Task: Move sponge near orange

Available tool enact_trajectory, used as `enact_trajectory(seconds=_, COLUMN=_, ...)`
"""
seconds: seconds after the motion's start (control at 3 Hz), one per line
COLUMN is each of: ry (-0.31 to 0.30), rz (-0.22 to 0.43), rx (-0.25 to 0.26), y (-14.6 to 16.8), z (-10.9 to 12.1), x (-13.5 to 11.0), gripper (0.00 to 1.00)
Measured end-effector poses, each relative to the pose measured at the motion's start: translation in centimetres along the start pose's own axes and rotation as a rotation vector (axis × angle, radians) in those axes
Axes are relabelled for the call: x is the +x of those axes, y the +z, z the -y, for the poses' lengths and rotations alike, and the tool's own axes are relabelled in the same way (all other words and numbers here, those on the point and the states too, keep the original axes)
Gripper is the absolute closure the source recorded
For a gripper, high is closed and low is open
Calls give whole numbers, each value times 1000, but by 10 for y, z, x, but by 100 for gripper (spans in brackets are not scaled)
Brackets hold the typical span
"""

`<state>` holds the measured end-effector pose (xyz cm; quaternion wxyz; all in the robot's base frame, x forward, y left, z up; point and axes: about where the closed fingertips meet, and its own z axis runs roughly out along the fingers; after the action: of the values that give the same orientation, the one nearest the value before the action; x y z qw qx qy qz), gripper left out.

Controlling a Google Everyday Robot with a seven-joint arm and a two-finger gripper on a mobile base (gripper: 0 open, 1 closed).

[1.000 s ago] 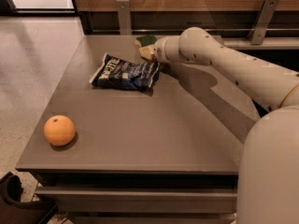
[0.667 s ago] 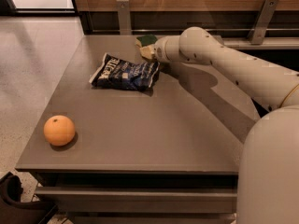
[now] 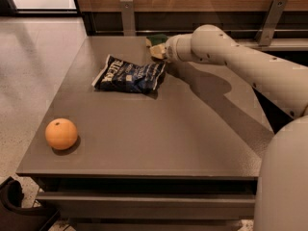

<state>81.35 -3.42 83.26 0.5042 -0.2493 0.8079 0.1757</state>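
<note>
Grey-brown table (image 3: 159, 129) fills most of the view, and a crumpled dark blue snack bag (image 3: 130, 75) lies towards its far side. Just beyond the bag's right end, by the table's far edge, sits the sponge (image 3: 155, 39); only a dark green top and a sliver of pale foam show, the rest hidden by the robot. The gripper (image 3: 161, 52) is right at the sponge, just behind the bag's right corner, closed and gripping the sponge, though the thick white arm (image 3: 240, 61) covers most of it. The orange (image 3: 61, 134) rests well in front of the bag and to its left, near the table's front left corner. Below that corner a dark object (image 3: 14, 211) is cut off and unclear.
</note>
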Motion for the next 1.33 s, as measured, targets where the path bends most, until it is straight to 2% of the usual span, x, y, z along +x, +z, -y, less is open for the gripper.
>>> enact_trajectory(seconds=0.33, ry=-6, rz=7, rx=97, y=-55, z=30, x=-16, gripper=100)
enact_trajectory(seconds=0.67, ry=-4, rz=37, rx=117, y=-92, z=45, x=-24, gripper=100)
enact_trajectory(seconds=1.0, ry=-15, rz=35, rx=106, y=-132, z=49, x=-34, gripper=100)
enact_trajectory(seconds=1.33, ry=-69, rz=-9, rx=59, y=-192, z=31, x=-31, gripper=100)
